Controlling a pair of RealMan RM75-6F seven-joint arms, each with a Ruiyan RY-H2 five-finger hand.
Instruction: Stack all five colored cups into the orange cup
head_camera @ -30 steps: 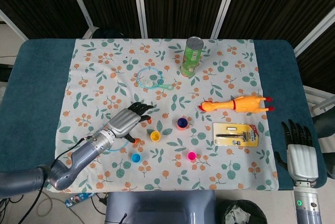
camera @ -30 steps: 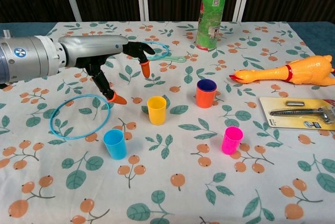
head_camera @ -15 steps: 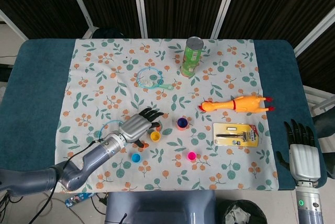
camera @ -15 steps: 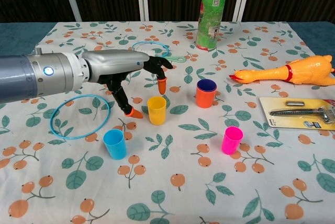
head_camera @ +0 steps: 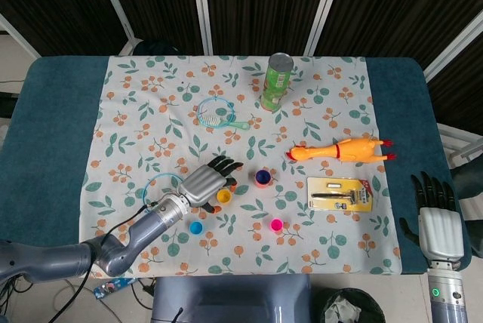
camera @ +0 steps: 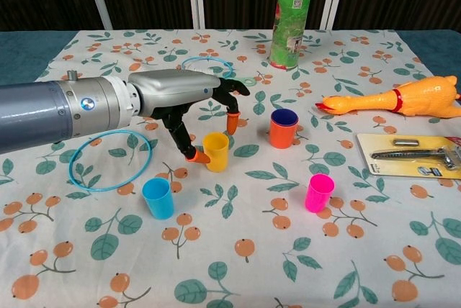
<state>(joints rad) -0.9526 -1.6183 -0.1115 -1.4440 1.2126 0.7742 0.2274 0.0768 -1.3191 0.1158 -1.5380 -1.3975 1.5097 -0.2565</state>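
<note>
The orange cup point(camera: 284, 130) point(head_camera: 262, 179) stands mid-table with a dark blue cup nested inside it. Left of it is a yellow cup point(camera: 215, 151) point(head_camera: 223, 196). A light blue cup point(camera: 158, 198) point(head_camera: 196, 227) and a pink cup point(camera: 319, 192) point(head_camera: 276, 225) stand nearer the front. My left hand point(camera: 194, 99) point(head_camera: 207, 181) hovers at the yellow cup, fingers apart: the thumb tip is at the cup's left side and a fingertip is behind its rim, with no firm hold visible. My right hand point(head_camera: 434, 217) hovers at the table's right edge, fingers extended, holding nothing.
A green can point(camera: 292, 14) stands at the back. A rubber chicken point(camera: 392, 99) and a packaged tool point(camera: 418, 155) lie to the right. A large blue ring point(camera: 109, 159) lies under my left forearm, and a small blue ring point(camera: 209, 65) lies behind the hand.
My left hand has moved right and down from beside the large ring to the yellow cup, and its thumb and fingers now flank it. The right hand has barely shifted.
</note>
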